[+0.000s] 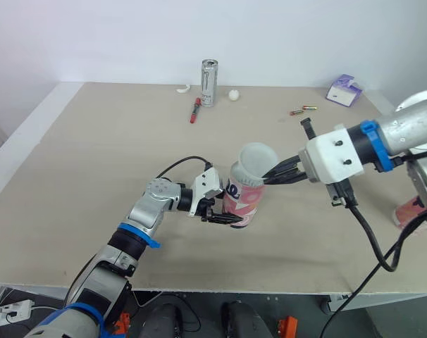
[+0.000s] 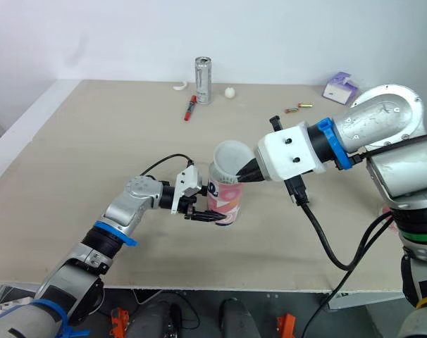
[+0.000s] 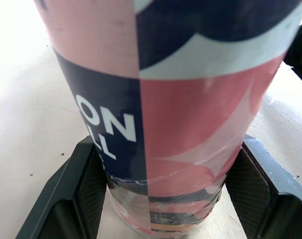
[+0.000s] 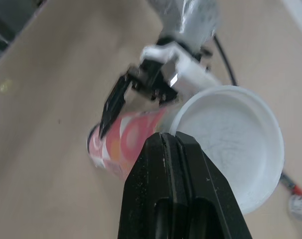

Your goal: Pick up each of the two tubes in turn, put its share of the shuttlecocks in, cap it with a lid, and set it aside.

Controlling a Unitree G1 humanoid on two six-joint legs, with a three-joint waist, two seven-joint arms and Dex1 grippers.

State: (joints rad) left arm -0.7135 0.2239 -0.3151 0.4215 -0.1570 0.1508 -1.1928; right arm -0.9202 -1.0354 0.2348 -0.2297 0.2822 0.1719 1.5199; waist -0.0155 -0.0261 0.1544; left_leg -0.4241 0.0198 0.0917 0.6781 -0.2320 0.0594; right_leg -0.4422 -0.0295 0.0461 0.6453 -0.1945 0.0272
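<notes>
A pink, navy and white tube (image 1: 242, 199) stands slightly tilted near the table's middle. My left gripper (image 1: 224, 217) is shut on its lower part; in the left wrist view the tube (image 3: 181, 99) sits tight between both fingers (image 3: 86, 191). A translucent white lid (image 1: 258, 158) hangs tilted right at the tube's top end. My right gripper (image 1: 271, 174) is shut on the lid's rim, coming in from the right. In the right wrist view the lid (image 4: 230, 144) is at the tube's top end. A pink object (image 1: 409, 211) at the right edge is mostly hidden behind my right arm.
At the back of the table (image 1: 94, 155) stand a silver can (image 1: 209, 82), a red marker (image 1: 195, 110), a small white ball (image 1: 233, 94), a purple box (image 1: 344, 90) and some small sticks (image 1: 303, 110). A black cable (image 1: 372, 239) hangs from my right wrist.
</notes>
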